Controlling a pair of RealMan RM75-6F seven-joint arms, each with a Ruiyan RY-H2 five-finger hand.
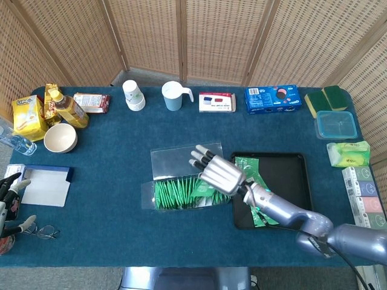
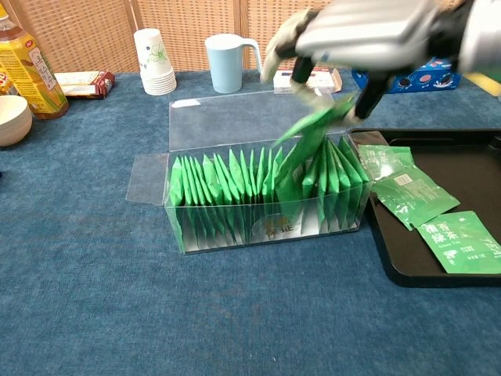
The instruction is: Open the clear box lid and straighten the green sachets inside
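My right hand [image 2: 352, 31] is hovering above the box [image 2: 266, 223], which is sitting mid-tabletop [image 2: 94, 298] with sachets [image 2: 235, 184] standing inside. A tray [image 2: 438, 157] is lying just right of it, with a mug [image 2: 228, 63] and cups [image 2: 154, 63] standing behind.

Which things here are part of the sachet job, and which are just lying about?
Job:
- clear box, lid open
- green sachets in it
- one sachet pinched by the right robot hand
- loose sachets on the black tray

Lying about:
- blue mug
- paper cups
- bowl
- drink bottle
- blue biscuit box
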